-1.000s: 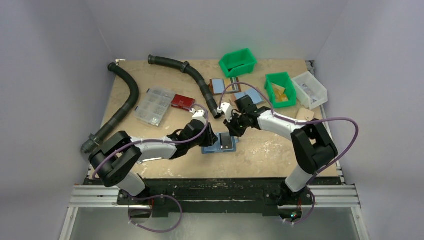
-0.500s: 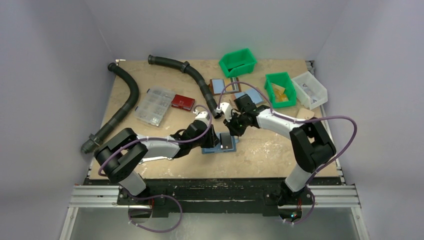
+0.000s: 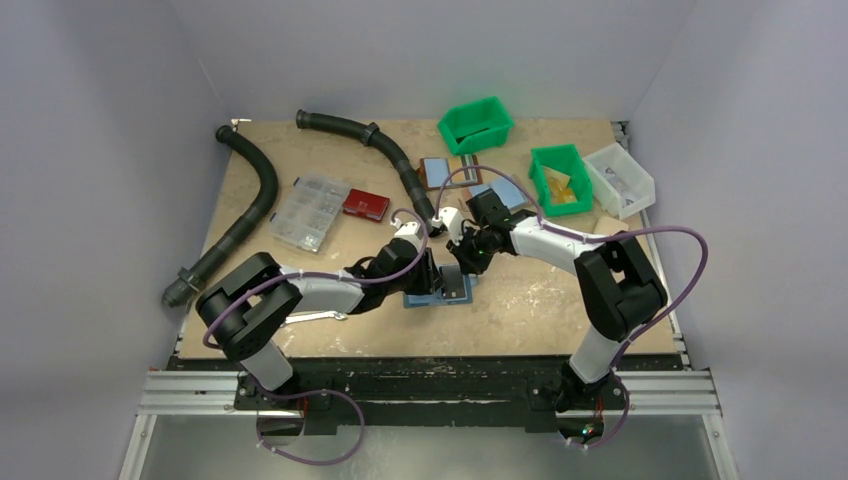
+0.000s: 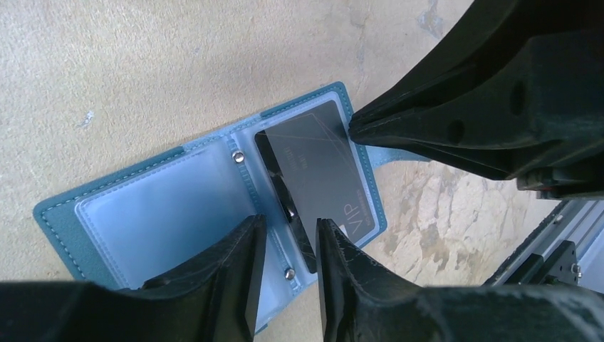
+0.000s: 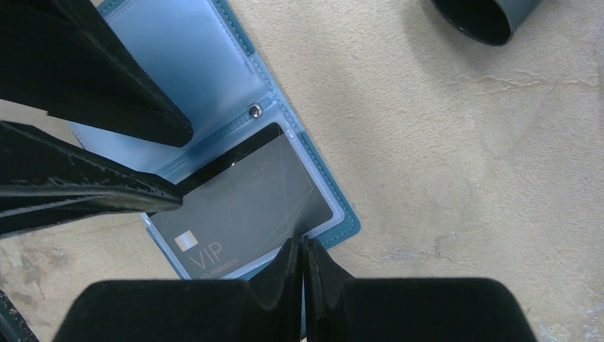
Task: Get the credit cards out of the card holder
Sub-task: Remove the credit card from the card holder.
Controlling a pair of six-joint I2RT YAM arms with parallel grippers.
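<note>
Right gripper (image 5: 303,244), tips pressed together, meets the stitched blue card holder (image 5: 178,64); left gripper (image 4: 288,226) spread astride its glossy grey card (image 4: 320,164).

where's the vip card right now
Top view, front-centre: the VIP card sits inside the open card holder, in the pocket nearer the right hand, left hand beside it.

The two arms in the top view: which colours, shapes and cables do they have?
Both the left arm and the right arm have white rounded links between bulky black joints. A thin purple cable loops along each. The left tool and right tool have matte black tapering fingers. No markings are legible.
</note>
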